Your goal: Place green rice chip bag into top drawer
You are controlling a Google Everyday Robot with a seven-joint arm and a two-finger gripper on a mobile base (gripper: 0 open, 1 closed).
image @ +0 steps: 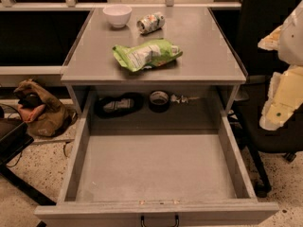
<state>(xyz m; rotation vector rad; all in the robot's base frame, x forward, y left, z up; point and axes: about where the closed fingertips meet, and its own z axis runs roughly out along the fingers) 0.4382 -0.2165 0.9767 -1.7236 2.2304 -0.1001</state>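
The green rice chip bag (147, 54) lies flat on the grey table top (199, 41), near its front middle, white label panel facing up. The top drawer (85, 141) is pulled out wide below the table top, with its grey floor showing and a small dark handle (159, 220) at the front edge. My gripper (280, 100) hangs at the right edge of the view, beside the table's right front corner, to the right of the bag and apart from it. It holds nothing that I can see.
A white bowl (117, 14) and a crushed can (151, 22) stand at the back of the table top. A black object (117, 104), a tape roll (159, 100) and small bits lie at the drawer's back. A dark chair (265, 27) is at right, a brown bag (40, 110) on the floor at left.
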